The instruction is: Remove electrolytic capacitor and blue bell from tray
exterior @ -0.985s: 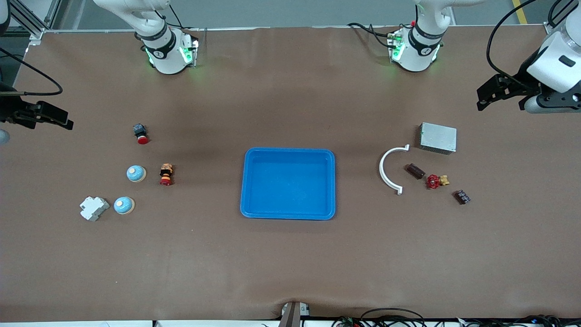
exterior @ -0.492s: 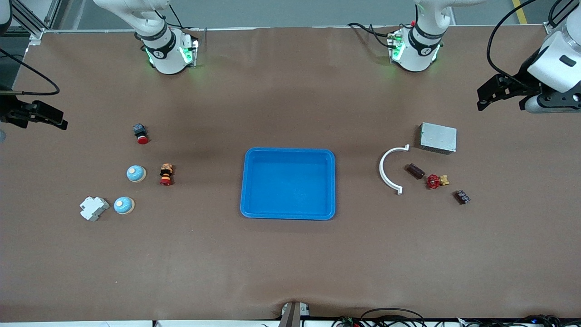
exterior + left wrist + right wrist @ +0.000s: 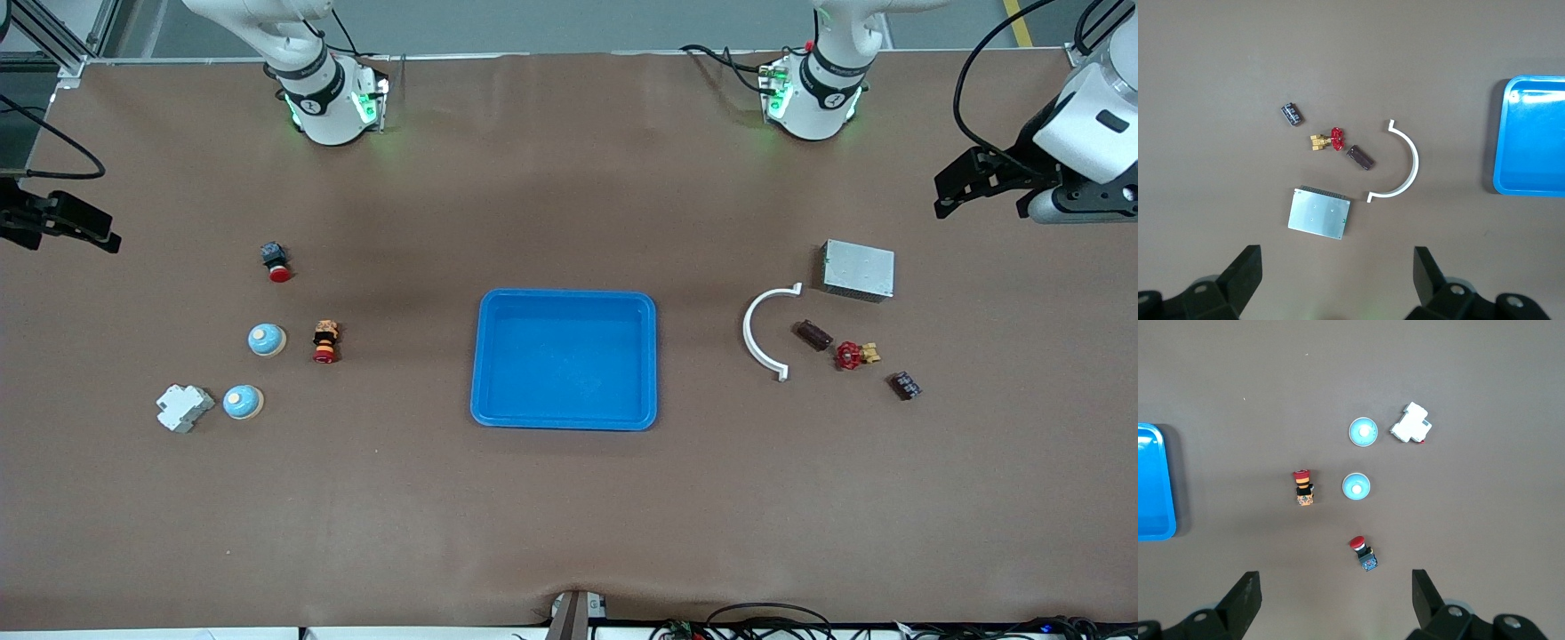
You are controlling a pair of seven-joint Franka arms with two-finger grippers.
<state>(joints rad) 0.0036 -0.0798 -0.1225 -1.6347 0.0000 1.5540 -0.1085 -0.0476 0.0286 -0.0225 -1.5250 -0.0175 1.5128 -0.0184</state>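
Both arms are waiting raised at their table ends, left gripper (image 3: 1335,280) and right gripper (image 3: 1335,600) gaping empty, while the brown cylindrical capacitor (image 3: 813,335) and two blue dome bells (image 3: 267,340) are lying on the table beside the blue plastic tray (image 3: 565,425).

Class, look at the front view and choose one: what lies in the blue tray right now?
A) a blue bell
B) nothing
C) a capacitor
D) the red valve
B: the blue tray shows only its bare floor, while both blue bells and the brown capacitor lie on the table outside it.
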